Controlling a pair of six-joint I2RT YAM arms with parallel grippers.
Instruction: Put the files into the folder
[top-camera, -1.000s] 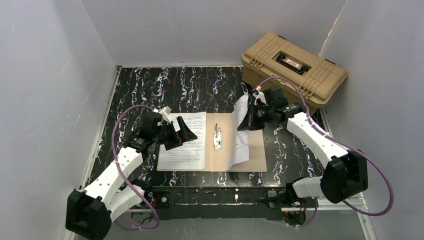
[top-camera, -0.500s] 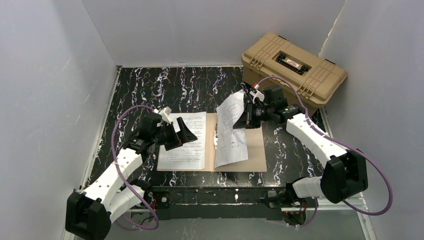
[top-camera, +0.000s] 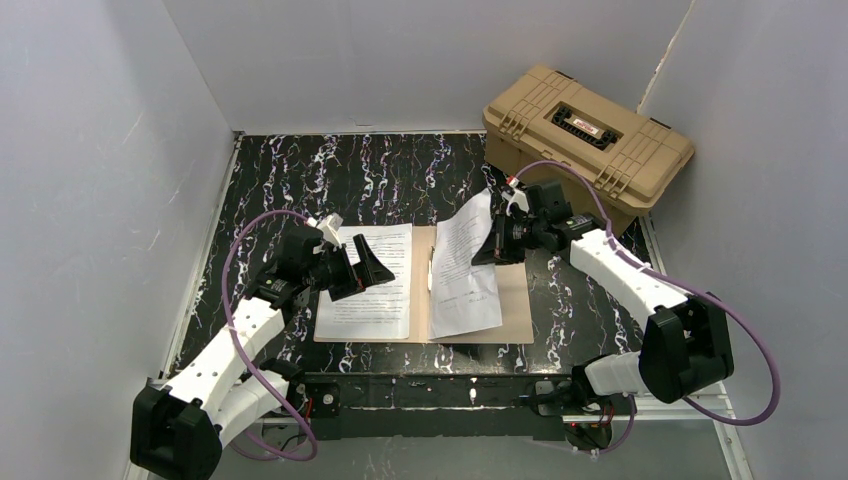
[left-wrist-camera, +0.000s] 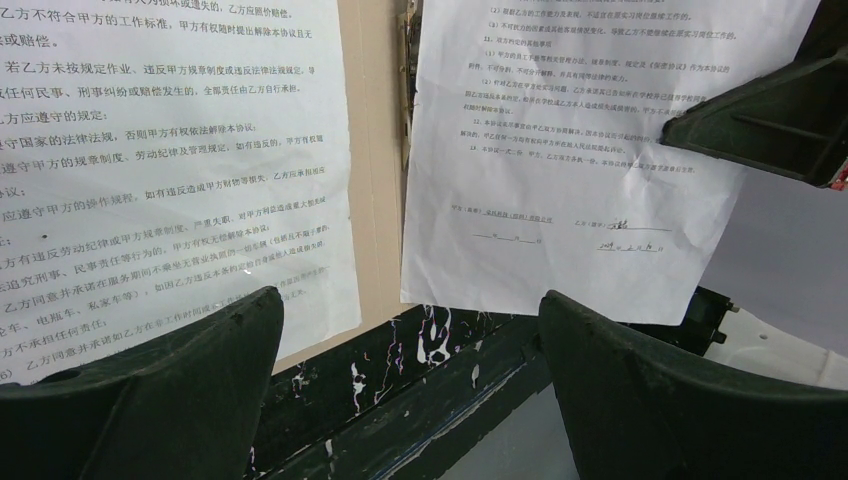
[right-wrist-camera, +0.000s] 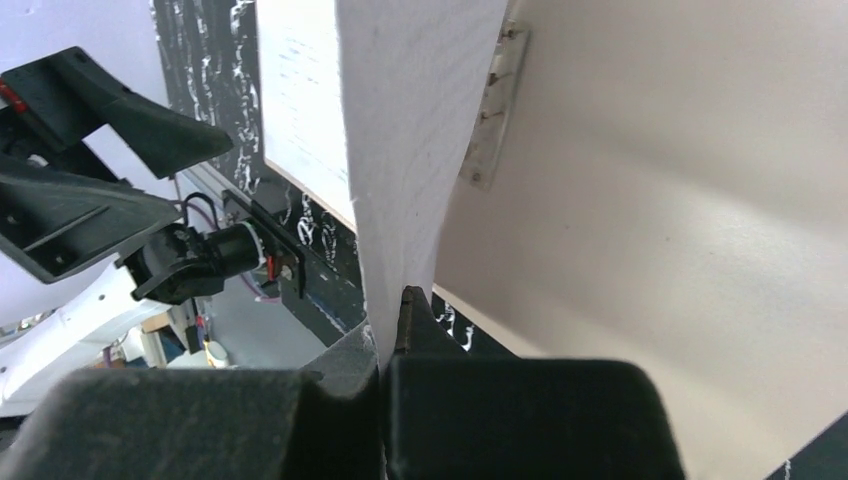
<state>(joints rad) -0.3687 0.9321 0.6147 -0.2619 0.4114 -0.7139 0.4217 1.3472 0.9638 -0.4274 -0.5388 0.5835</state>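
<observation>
Right pincer (top-camera: 494, 242), clamped on the right edge of a raised sheet (top-camera: 462, 270), holds it tilted above the right half of the folder (top-camera: 516, 302), long axis parallel to the spine. Left pincer (top-camera: 372, 266) gapes empty above the flat sheet (top-camera: 378, 295) on the folder's left half.

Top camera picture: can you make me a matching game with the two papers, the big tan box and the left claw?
1. white printed paper sheet on the right
2. white printed paper sheet on the left
3. bulky tan plastic case
4. left gripper

A. open, above a sheet
B. lying flat on the open tan cardboard folder
C. at the far right corner
D. lifted, pinched by the right gripper

Pairs: 1-D, 2-B, 3-C, 4-A
</observation>
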